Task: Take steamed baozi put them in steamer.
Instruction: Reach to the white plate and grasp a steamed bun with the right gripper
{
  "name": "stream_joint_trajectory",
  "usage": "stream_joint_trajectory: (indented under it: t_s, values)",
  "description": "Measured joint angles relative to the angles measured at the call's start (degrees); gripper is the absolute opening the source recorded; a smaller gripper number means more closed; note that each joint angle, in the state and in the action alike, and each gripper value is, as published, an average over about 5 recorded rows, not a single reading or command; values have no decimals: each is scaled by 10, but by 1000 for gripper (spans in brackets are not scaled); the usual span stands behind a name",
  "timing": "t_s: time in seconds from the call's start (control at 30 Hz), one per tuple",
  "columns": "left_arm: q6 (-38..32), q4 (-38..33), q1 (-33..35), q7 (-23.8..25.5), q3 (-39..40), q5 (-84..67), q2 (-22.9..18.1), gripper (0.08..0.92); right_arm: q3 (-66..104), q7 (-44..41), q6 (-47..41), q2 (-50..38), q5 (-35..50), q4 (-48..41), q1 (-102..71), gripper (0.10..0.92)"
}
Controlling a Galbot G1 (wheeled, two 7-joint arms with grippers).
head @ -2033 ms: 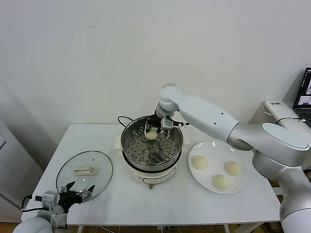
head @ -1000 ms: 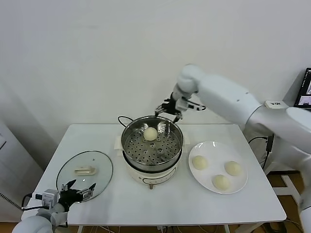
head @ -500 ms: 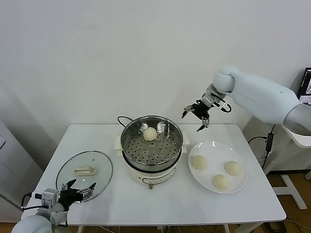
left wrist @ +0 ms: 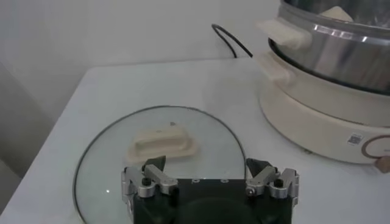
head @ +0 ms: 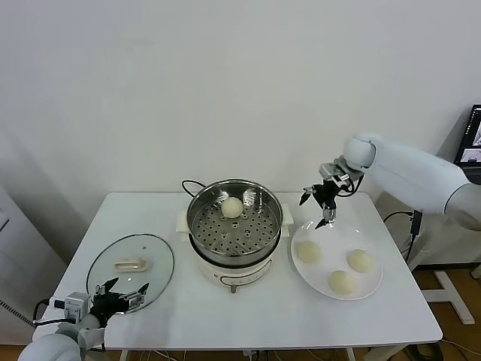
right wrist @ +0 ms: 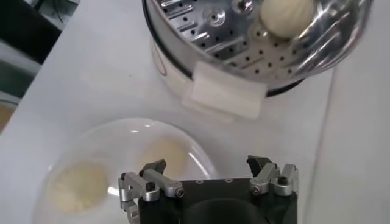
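Note:
One cream-white baozi lies in the steel steamer at its far side; it also shows in the right wrist view inside the steamer. Three baozi lie on the white plate. My right gripper is open and empty, hovering above the plate's far edge, right of the steamer. In the right wrist view two of the plate's baozi show below the gripper. My left gripper is open and empty at the table's front left, by the glass lid.
The oval glass lid with a cream handle lies on the table left of the steamer, and shows in the left wrist view. A black cord runs behind the cooker base. A laptop stands at the far right.
My right gripper let go of a baozi in the steamer, rose out, and swung right and down to above the plate's far edge. The left arm has not moved.

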Motion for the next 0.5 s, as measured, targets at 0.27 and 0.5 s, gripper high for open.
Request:
stream_joint_trajectory:
  t_s: [0.27,0.5]
  values:
    - [0,0,1,0,-1,0,-1,823,11,-1,-16,9,-11,-23,-40,823]
    - [0,0,3,0,-2,0,-1,823,24,3,-22,16,-31,-40,-69,823]
